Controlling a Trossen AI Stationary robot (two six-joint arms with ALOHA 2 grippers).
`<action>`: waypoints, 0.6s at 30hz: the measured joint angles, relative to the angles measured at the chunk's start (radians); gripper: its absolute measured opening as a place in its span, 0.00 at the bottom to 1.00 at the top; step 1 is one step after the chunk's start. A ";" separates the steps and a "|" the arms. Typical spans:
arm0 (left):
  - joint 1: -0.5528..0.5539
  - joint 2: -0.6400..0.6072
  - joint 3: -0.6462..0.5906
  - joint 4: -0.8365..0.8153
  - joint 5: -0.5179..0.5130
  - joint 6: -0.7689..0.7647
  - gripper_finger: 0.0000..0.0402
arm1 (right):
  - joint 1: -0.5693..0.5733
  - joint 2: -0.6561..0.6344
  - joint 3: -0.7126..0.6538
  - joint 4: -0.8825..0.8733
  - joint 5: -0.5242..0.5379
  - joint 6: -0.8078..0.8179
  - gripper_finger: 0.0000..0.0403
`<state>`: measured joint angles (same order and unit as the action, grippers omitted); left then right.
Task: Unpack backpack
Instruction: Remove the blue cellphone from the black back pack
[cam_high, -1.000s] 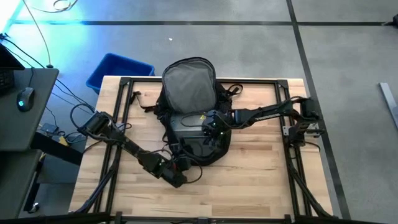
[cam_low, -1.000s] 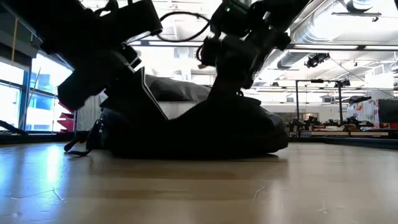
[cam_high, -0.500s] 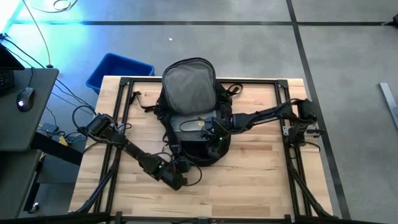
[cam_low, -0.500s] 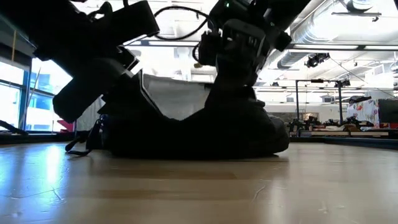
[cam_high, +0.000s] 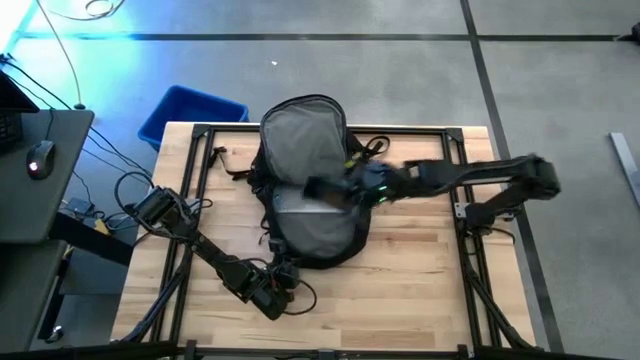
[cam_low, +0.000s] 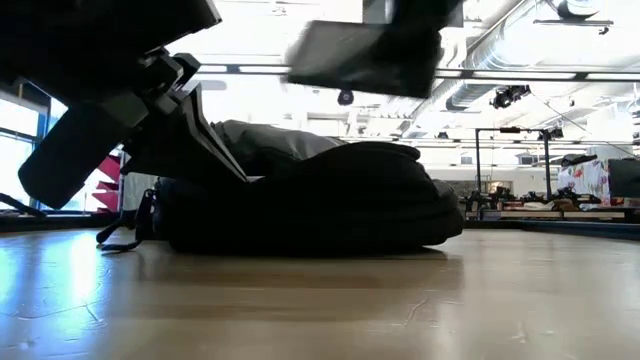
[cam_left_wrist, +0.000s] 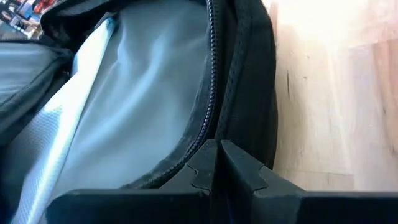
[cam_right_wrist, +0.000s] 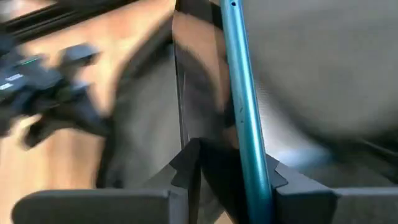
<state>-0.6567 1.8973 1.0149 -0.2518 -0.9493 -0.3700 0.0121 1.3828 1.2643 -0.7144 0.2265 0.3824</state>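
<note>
The black backpack (cam_high: 305, 170) lies open on the wooden table (cam_high: 430, 290), its grey lining facing up. My left gripper (cam_high: 284, 278) is at its near left rim and is shut on the zippered edge (cam_left_wrist: 208, 118). My right gripper (cam_high: 345, 185) is raised above the backpack's middle. It is shut on a flat dark thing with a teal edge (cam_right_wrist: 244, 106). In the low view this thing (cam_low: 365, 55) shows blurred, high over the bag (cam_low: 320, 200). My left gripper pinches the backpack's zippered opening rim (cam_left_wrist: 202, 146) between its two fingers, at the bag's near end. The fingers slant down from the table's near left. The rim is drawn up off the table while the bag's body lies flat. My right gripper pinches the flat dark thing across its thickness, one finger on each broad face, beside the teal edge (cam_right_wrist: 249, 149). The fingers slant down from the table's right. The thing is lifted clear of the backpack.
A blue bin (cam_high: 190, 112) stands on the floor beyond the table's far left corner. Black straps (cam_high: 228, 165) trail from the backpack's left side. Bare wood lies to the right of the bag and along the near edge.
My right gripper has risen out of the backpack's opening and drawn back toward the right, bringing the flat dark thing up clear of the bag. My left gripper has gone a little toward the table's near edge with the rim. More grey lining now shows.
</note>
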 joint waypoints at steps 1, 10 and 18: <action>0.000 0.000 0.000 -0.008 0.000 -0.014 0.01 | -0.007 -0.034 0.001 -0.082 0.055 0.034 0.16; -0.001 -0.002 0.001 -0.016 0.006 -0.046 0.01 | -0.128 -0.286 -0.126 -0.518 0.202 0.426 0.16; -0.006 -0.003 0.002 -0.002 0.022 -0.072 0.01 | -0.278 -0.546 -0.673 -0.096 0.146 0.704 0.16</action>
<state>-0.6624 1.8946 1.0164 -0.2536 -0.9278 -0.4424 -0.2656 0.8367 0.5917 -0.8101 0.3721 1.0865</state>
